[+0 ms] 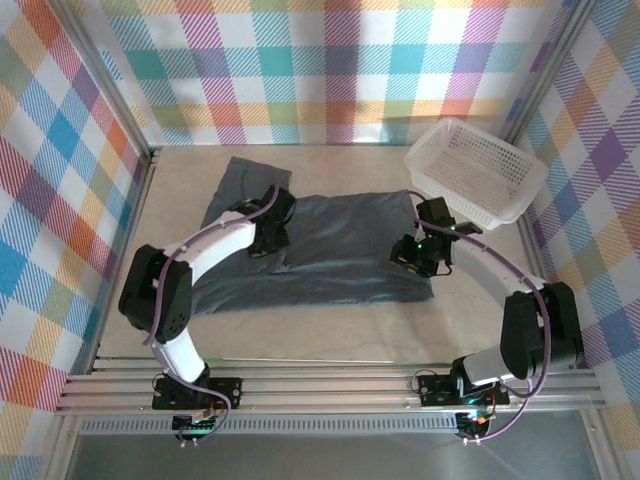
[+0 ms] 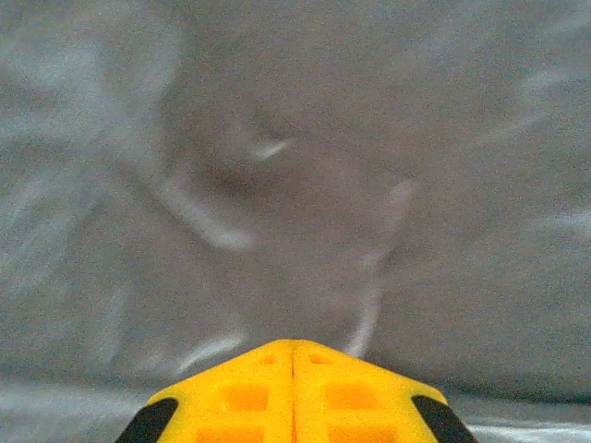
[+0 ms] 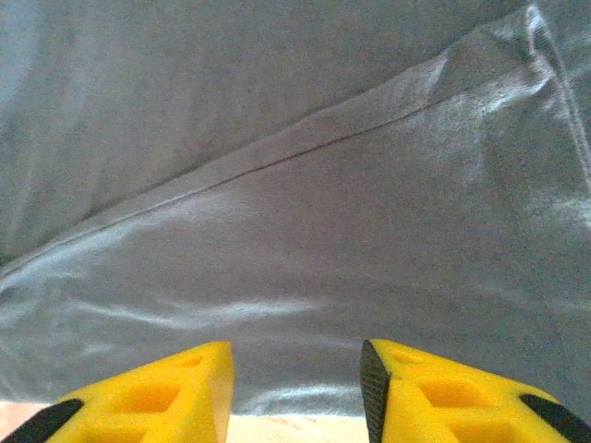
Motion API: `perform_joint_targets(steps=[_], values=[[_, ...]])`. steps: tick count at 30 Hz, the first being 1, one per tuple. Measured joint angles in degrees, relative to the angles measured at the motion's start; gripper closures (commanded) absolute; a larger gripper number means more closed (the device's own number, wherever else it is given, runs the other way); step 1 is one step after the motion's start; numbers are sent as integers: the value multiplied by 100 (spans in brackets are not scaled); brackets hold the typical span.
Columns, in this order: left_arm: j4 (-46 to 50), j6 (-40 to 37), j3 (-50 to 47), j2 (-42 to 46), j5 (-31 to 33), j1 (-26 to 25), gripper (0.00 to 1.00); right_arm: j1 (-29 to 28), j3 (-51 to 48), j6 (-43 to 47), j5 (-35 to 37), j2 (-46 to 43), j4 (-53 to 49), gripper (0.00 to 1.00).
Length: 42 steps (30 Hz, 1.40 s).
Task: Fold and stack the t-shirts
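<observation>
A dark slate-grey t-shirt [image 1: 340, 250] lies partly folded across the middle of the table, with one flap reaching toward the back left. My left gripper [image 1: 264, 240] moves above the shirt's left part. In the left wrist view its yellow fingers [image 2: 294, 346] are pressed together with no cloth between them, and blurred grey t-shirt cloth [image 2: 295, 185] lies just beyond. My right gripper [image 1: 413, 254] hovers at the shirt's right side. It stands open [image 3: 295, 355] above the t-shirt [image 3: 277, 258], near the shirt's edge, with nothing between its fingers.
A white mesh basket [image 1: 478, 170] sits tilted in the back right corner. Bare beige table [image 1: 330, 325] lies in front of the shirt, and a strip of table [image 3: 295, 429] shows between the right fingers. Checkered walls close in three sides.
</observation>
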<state>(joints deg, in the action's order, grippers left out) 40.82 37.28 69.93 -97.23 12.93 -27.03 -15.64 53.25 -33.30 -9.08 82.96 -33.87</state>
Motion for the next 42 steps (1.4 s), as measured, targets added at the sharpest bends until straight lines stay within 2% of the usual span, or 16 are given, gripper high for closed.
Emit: perform_joint_targets(steps=[5, 7, 9, 11, 16, 27, 36, 38, 42], values=[[39, 378, -1071, 778, -450, 979, 96, 140, 195, 138, 0, 739, -44, 64], [-50, 433, -1285, 796, -614, 1316, 97, 157, 321, 138, 2, 1102, -59, 65], [-175, 455, -1456, 710, -748, 1447, 98, 138, 428, 120, 17, 1429, -98, 65], [-286, 496, -1635, 575, -852, 1493, 99, 92, 442, 109, 50, 1639, -133, 65], [-686, 575, -2098, 649, -979, 1519, 99, -79, 199, -46, 129, 1429, -131, 64], [-1137, 813, -3082, 1620, -1163, 1517, 99, -280, -669, -470, 374, 586, -350, 63], [-1141, 1005, -3713, 2420, -1226, 1506, 98, -496, -826, -686, 498, 348, -529, 63], [-966, 1001, -3659, 2428, -1182, 1506, 94, -531, -833, -756, 564, 227, -660, 61], [-96, 890, -3029, 2529, -925, 1515, 76, -540, -809, -813, 815, -448, -835, 48]])
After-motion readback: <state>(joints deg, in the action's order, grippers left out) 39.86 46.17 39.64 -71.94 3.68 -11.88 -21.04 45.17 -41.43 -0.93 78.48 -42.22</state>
